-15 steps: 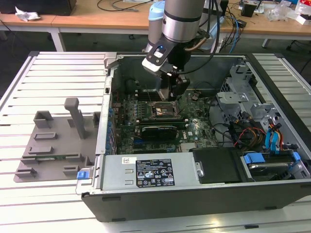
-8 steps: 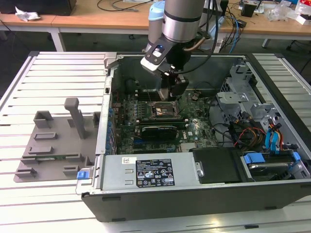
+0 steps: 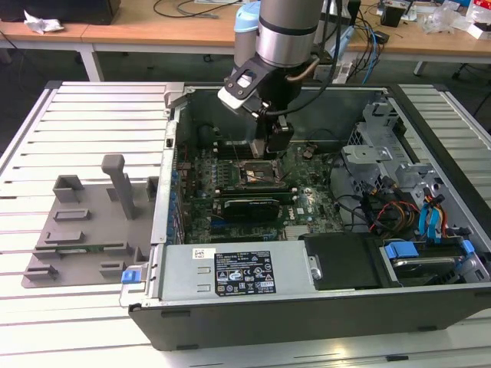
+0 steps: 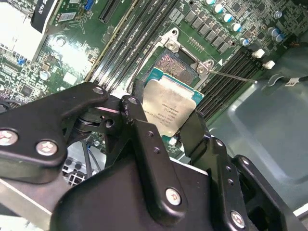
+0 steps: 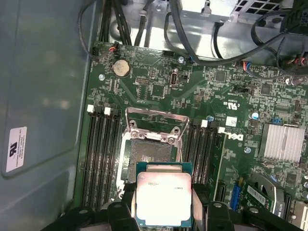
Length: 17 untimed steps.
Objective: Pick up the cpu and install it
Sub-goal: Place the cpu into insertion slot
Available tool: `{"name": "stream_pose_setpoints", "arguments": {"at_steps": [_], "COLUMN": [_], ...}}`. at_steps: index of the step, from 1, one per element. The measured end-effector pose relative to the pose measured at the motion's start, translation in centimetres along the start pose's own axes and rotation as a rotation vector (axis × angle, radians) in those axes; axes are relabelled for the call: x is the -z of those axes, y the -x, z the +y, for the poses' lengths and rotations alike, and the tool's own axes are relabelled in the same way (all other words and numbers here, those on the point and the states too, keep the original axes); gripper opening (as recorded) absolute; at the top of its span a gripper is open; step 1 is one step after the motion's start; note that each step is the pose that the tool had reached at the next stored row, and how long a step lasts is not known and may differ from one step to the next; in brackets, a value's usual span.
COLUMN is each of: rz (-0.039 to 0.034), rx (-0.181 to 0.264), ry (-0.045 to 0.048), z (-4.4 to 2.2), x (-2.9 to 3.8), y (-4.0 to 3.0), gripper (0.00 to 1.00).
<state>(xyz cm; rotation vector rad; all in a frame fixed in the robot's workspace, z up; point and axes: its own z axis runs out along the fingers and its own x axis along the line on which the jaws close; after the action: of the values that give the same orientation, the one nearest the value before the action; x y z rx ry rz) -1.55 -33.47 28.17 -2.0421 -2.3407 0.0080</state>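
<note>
Cpu (image 5: 163, 198) hangs pinched by two opposite edges in my claw (image 4: 167, 115), close over the open socket (image 5: 150, 155) on the motherboard (image 5: 231, 96); I judge it light, stiff, slick-topped and fragile underneath, so an edge grip only, squeezed gently.

Pincer (image 4: 163, 118) hides cpu (image 4: 171, 108) sides; cpu covers pt of socket (image 5: 149, 154).
</note>
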Motion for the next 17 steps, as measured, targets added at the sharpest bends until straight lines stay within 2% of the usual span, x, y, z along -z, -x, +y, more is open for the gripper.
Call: {"name": "stream_pose_setpoints", "arguments": {"at_steps": [13,17], "rz": [0.0029,0.0035], "rx": [-0.109,-0.13], "ry": [0.0025,0.003], "z": [0.0,0.0], "x": [-0.02,-0.03], "y": [0.0,0.0], "gripper": [0.55,0.55]}}
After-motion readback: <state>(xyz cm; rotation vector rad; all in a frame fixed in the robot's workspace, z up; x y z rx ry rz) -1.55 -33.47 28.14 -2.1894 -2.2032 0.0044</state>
